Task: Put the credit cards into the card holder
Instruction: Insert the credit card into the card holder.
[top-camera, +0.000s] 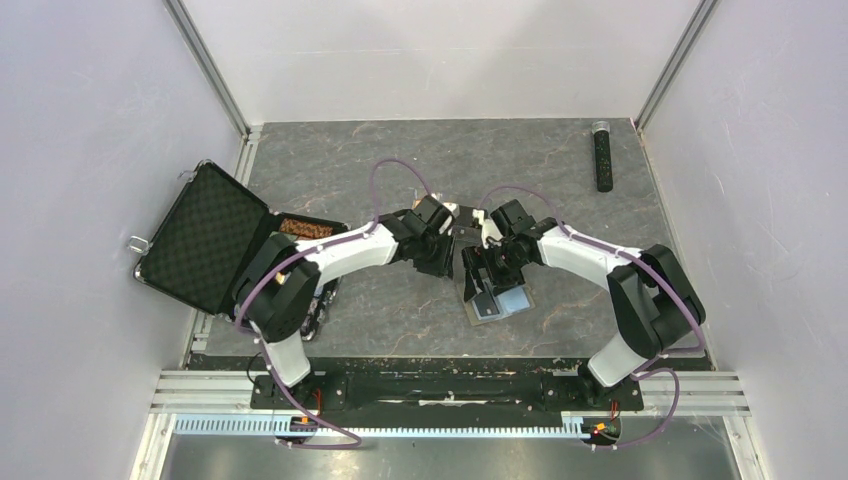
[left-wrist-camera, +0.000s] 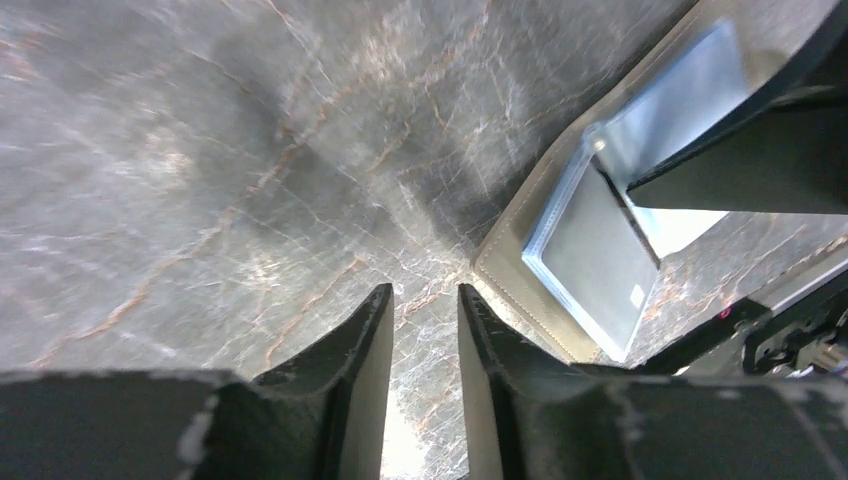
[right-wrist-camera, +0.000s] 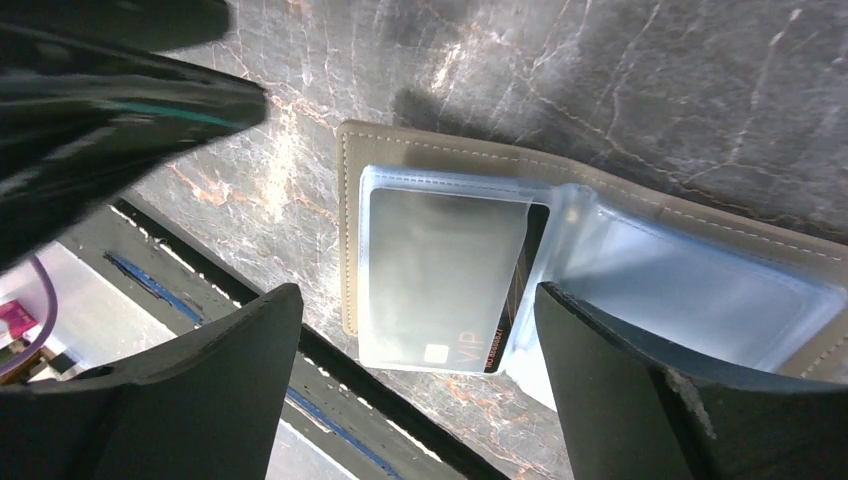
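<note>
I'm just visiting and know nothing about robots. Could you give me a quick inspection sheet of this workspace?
Surface: dark veined table, no spills seen.
Job's things: card holder lies open and flat; one card sits in its clear sleeve; no loose cards made out.
Clutter: open black case at left; black tube far right.
Grippers: left pincer slightly open, empty, beside the holder; right pincer wide open, empty, above it.
Cables: purple cables loop along both arms.
Surroundings: white walls on three sides; metal rail at the near edge.
</note>
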